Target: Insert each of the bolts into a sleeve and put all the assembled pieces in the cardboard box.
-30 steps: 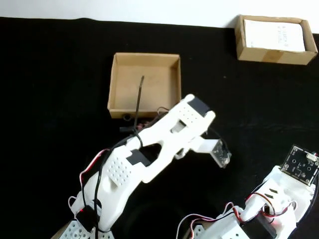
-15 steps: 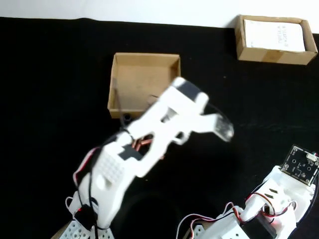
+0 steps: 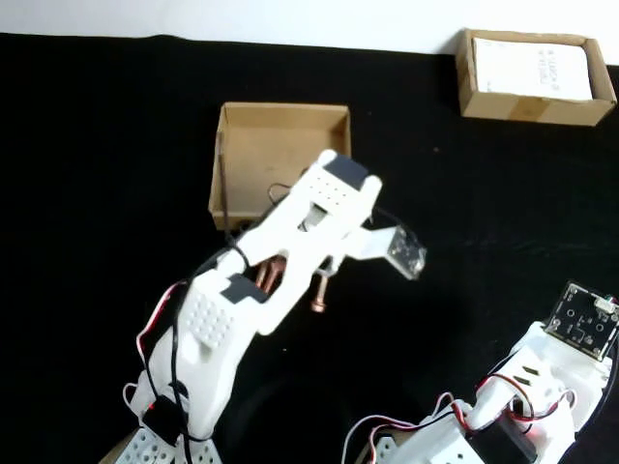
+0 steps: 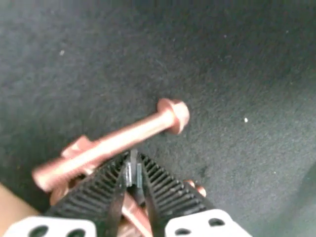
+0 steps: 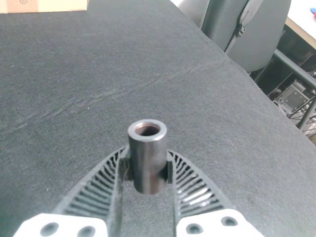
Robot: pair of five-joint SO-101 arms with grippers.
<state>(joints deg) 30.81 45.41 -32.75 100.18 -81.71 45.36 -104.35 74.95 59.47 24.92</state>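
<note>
Several copper bolts (image 3: 269,275) lie on the black table just in front of the cardboard box (image 3: 238,155), partly under the left arm (image 3: 290,251). One bolt (image 3: 319,291) sticks out beside that arm. In the left wrist view my left gripper (image 4: 133,170) is shut, its tips meeting just over a copper bolt (image 4: 129,138) that lies across them, with more copper pieces under the fingers. My right gripper (image 5: 147,165) is shut on a dark grey sleeve (image 5: 146,158), held upright with its bore facing up. The right arm (image 3: 542,387) sits at the near right corner.
A second cardboard box (image 3: 467,72) holding white paper stands at the far right corner. The table is covered in black cloth (image 3: 97,193). An office chair (image 5: 247,24) stands beyond the table edge in the right wrist view.
The left arm has swung up and back toward the cardboard box, uncovering the copper bolts beneath it. The right arm has kept still with the sleeve.
</note>
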